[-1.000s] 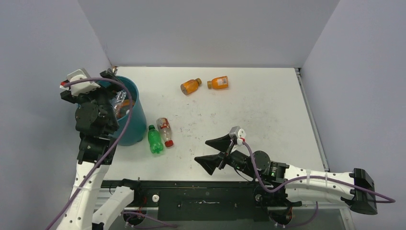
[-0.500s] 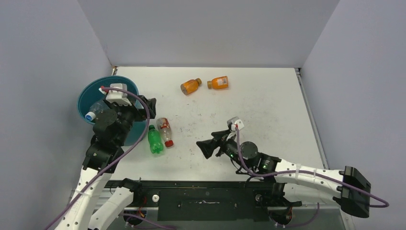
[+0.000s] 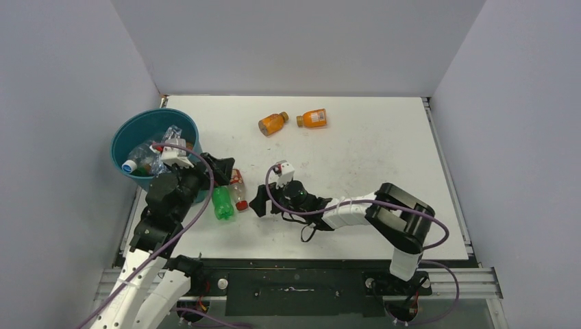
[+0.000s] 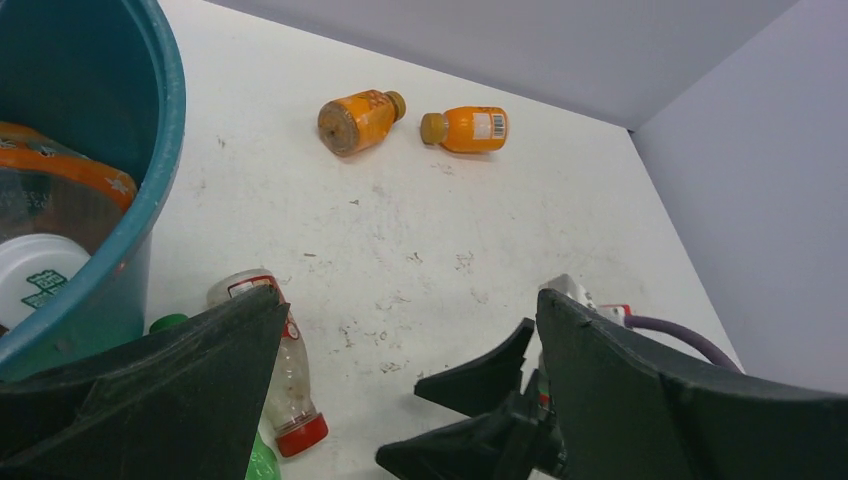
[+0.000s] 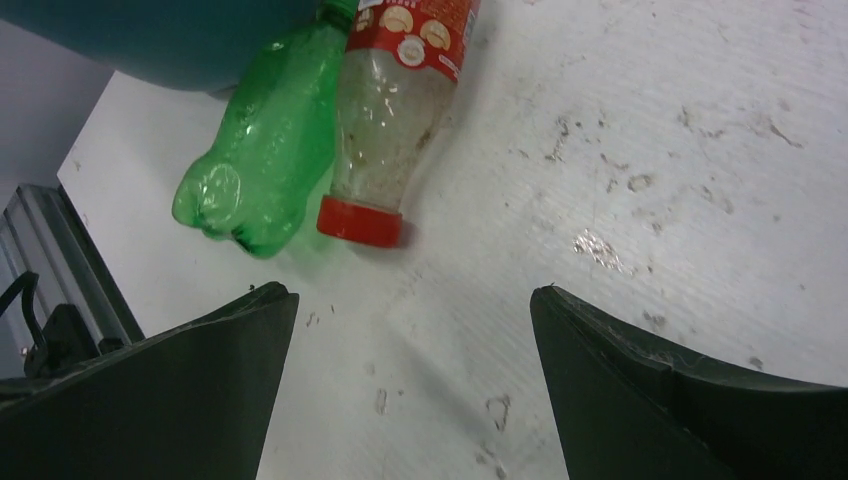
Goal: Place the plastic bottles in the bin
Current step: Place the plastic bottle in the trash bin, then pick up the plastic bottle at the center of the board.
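The blue bin (image 3: 118, 140) stood at the far left of the table (image 3: 370, 157), with some bottles (image 3: 140, 161) inside it (one showed a white cap). Just beside the bin, the left gripper (image 3: 220, 166) hung with its jaws wide apart and nothing in them. Below it lay a green bottle (image 3: 220, 201) and a clear bottle (image 3: 237, 185) with a red cap, side by side and touching, right next to the bin. The right gripper (image 3: 259, 203) was just beside them, low over the table, jaws wide apart and holding nothing. Two orange bottles (image 3: 273, 123) lay on their sides farther back, near each other.
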`<state>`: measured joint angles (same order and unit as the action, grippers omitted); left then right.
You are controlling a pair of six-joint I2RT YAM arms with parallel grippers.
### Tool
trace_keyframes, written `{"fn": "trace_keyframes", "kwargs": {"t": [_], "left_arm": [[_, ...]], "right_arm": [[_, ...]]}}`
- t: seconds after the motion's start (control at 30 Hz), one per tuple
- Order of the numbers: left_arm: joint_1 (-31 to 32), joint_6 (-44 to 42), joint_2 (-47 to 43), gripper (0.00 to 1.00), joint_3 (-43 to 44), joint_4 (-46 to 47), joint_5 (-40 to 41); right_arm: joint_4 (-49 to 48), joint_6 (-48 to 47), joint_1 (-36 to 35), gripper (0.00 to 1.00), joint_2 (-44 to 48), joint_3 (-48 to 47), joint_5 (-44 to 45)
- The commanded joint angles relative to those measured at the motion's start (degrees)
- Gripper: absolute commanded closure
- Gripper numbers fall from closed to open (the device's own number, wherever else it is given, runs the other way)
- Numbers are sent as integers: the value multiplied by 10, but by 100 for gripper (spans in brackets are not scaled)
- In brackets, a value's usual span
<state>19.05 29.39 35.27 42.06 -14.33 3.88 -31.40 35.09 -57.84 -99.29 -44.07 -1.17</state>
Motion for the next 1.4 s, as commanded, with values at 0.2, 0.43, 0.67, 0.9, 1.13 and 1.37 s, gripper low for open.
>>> {"fn": "trace_keyframes", "kwargs": {"t": [0.2,0.43,0.67,0.9,1.13,1.37], "left_arm": [[19,-1,-58,4,-47,63,-6],[27,1,-73,4,-52,58,-1],[27,1,-76,4,-54,59,-2],[24,0,-77,4,-57,63,-4],[22,0,-84,4,-61,66,-10],[25,3,-87,4,-69,72,-22]], "right_arm": [[-42,16,2,7,-155,-162,-13],[-13,11,1,7,-201,-209,-18],[-10,20,-5,25,-227,-217,-32],[25,15,-12,45,-247,-236,-34],[24,13,-12,67,-235,-209,-28],[-1,15,1,95,-106,-98,29]]}}
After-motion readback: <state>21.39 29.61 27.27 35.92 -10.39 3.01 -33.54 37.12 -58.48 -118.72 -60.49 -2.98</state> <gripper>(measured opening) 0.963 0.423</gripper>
